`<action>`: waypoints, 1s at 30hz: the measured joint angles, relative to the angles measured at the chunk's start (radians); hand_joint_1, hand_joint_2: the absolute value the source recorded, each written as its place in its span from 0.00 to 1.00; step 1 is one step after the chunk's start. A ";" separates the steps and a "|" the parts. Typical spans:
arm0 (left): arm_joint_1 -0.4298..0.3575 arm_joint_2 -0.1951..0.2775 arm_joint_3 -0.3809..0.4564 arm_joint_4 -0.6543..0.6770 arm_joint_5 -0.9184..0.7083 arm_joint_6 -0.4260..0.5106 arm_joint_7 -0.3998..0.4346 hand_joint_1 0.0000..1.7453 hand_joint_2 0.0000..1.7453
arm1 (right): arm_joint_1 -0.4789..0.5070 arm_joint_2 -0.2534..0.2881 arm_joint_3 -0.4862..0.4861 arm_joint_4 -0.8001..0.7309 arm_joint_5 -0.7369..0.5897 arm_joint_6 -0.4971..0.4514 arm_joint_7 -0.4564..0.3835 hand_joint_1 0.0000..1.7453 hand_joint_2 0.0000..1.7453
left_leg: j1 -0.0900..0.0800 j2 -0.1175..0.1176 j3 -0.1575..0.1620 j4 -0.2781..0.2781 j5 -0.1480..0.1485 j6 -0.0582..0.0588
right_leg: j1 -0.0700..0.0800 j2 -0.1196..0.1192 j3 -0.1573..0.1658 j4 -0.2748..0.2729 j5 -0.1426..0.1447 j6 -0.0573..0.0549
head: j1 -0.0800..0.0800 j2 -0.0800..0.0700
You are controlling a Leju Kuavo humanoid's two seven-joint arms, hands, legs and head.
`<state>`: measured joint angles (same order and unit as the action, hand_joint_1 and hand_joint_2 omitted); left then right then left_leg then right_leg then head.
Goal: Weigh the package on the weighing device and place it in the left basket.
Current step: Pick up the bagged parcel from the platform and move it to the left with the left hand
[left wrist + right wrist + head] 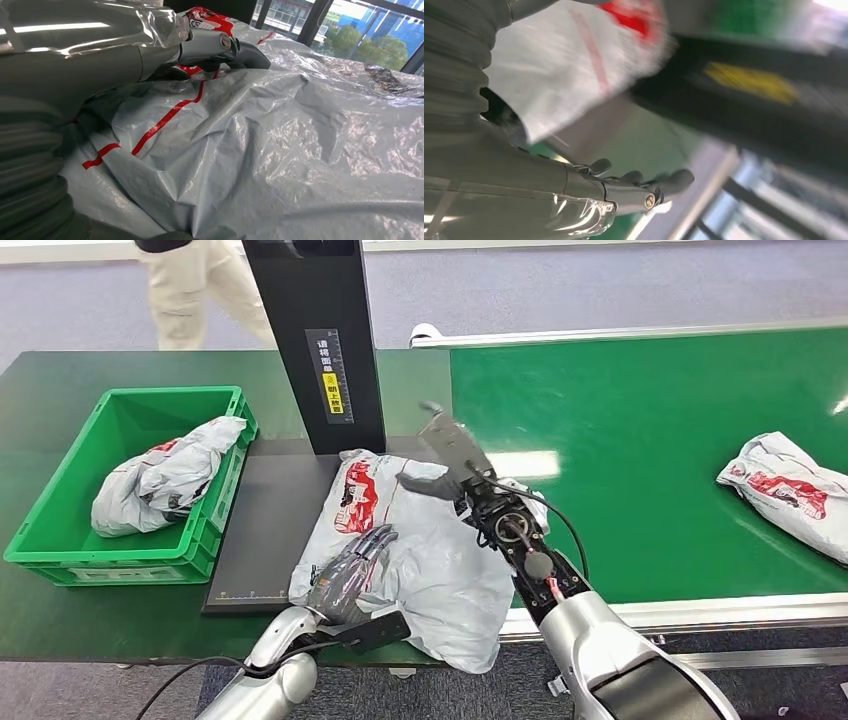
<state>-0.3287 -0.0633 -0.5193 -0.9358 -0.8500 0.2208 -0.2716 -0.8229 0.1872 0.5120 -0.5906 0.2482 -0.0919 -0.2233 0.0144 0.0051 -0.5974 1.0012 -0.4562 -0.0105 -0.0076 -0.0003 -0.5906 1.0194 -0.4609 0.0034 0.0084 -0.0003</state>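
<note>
- A dark green table [60, 375] stands on a grey floor, with a bright green belt [650, 440] next to it on the right side.
- At the far edge, a person's pale trouser legs [195, 285] show; the rest of the person is cut off.
- A flat black weighing device [270, 520] lies on the table, with a black post [315, 340] rising from its back. The top of the post is cut off.
- The package [440, 570], a crinkly grey bag with red print, lies partly on the weighing device. Its near end hangs over the table edge.
- The left hand [350, 565] rests flat on the package, fingers spread, holding nothing.
- The right hand [450, 455] sits at the far end of the package, fingers stretched out. It does not grip the bag; its wrist picture is blurry.
- The green basket [60, 550] on the left holds 1 grey bag [165, 485].
- Another grey bag [790, 490] lies on the belt, partly cut off.
</note>
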 joint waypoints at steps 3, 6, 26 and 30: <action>0.000 0.000 0.001 0.000 0.002 0.000 0.000 0.16 1.00 | -0.017 -0.004 0.055 0.043 0.027 0.013 0.025 0.00 1.00 | 0.000 -0.001 0.000 0.000 0.001 0.000 | 0.000 -0.001 0.000 0.000 0.000 0.000 | 0.000 0.000; 0.000 0.000 0.001 0.000 0.002 -0.001 0.000 0.16 1.00 | -0.030 -0.009 0.082 0.070 0.030 0.017 0.032 0.00 1.00 | 0.000 -0.001 0.000 0.000 0.001 0.000 | 0.000 0.000 0.001 0.000 0.000 0.000 | 0.000 0.000; 0.025 -0.002 0.073 -0.072 0.136 0.018 -0.064 1.00 1.00 | -0.049 -0.013 0.104 0.112 0.133 0.034 0.039 0.00 1.00 | 0.000 0.000 0.000 0.000 0.001 0.000 | 0.000 0.000 0.000 0.000 0.000 0.000 | 0.000 0.000; 0.050 -0.003 0.117 -0.137 0.223 0.076 -0.129 1.00 1.00 | -0.045 -0.012 0.078 0.102 0.148 0.022 0.011 0.00 1.00 | 0.000 0.000 -0.002 0.000 0.000 0.000 | 0.000 0.000 -0.002 0.000 0.000 0.000 | 0.000 0.000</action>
<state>-0.2786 -0.0667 -0.4021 -1.0731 -0.6272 0.2968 -0.4007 -0.8676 0.1751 0.5901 -0.4889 0.3961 -0.0694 -0.2120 0.0143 0.0047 -0.5994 1.0013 -0.4557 -0.0103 -0.0076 -0.0006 -0.5925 1.0196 -0.4606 0.0037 0.0085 -0.0004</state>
